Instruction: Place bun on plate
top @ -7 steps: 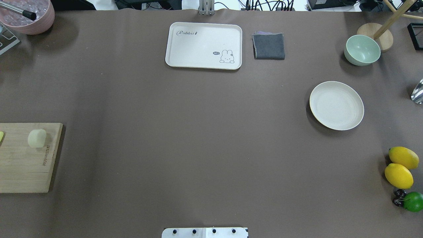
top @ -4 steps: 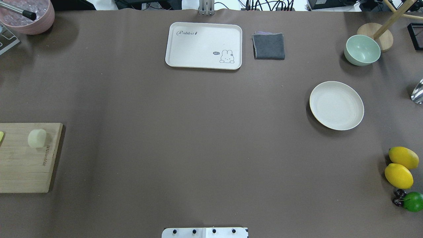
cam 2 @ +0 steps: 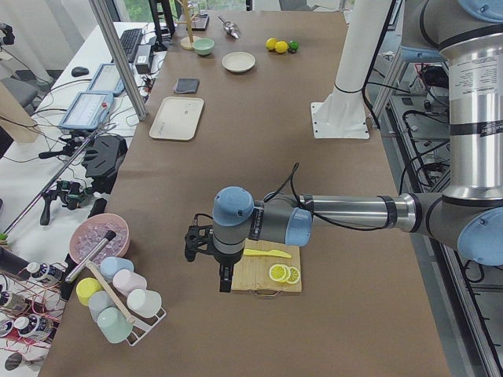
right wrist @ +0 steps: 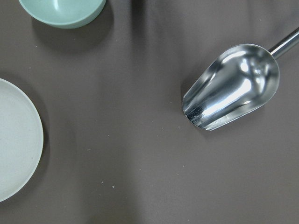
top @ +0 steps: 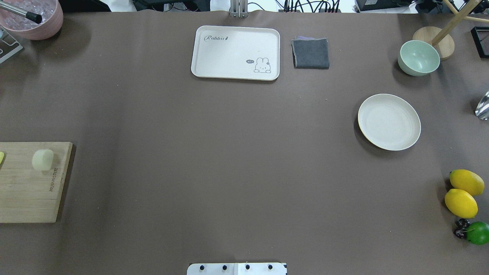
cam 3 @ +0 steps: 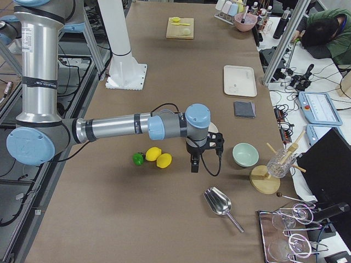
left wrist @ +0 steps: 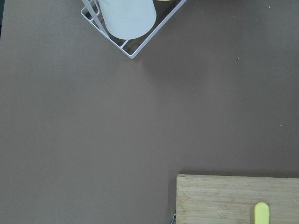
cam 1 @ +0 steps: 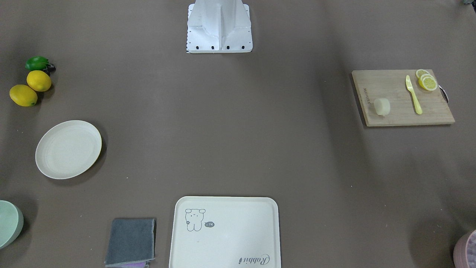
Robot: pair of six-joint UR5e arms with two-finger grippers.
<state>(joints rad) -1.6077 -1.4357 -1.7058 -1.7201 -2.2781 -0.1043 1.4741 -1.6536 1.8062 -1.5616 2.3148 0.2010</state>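
Nearest the table's left end, beside a wire cup rack (cam 2: pixel 118 306), the left gripper (cam 2: pixel 225 283) hung pointing down, close to the outer corner of the wooden cutting board (cam 2: pixel 251 276) on the side away from the robot. Only the side camera caught the gripper, so it could not be told whether its fingers were spread or closed. Nothing could be seen between them. Its wrist camera looked down on bare table, one corner of the board and the handle end of a yellow knife (cam 1: pixel 413 95), with no bun in sight.

The bun (cam 1: pixel 382 106) lay untouched at the board's other end, the one toward the table's middle, past the knife and the lemon slices (cam 1: pixel 427 82). From the left gripper it therefore sat inward along the board's length. It looked like a stubby roll on its side, with its short axis seeming to run along the table. The left arm was plainly the nearer one, and a pickup would likely begin with a move inward over the board.

Well apart, across the open brown table, the plate (top: pixel 389 122) waited with nothing on it. Farthest off, the right gripper (cam 3: pixel 193 164) hovered just beside the plate, with a green bowl (right wrist: pixel 63 11) and a metal scoop (right wrist: pixel 231 86) under its wrist camera. Its grip could not be told either.
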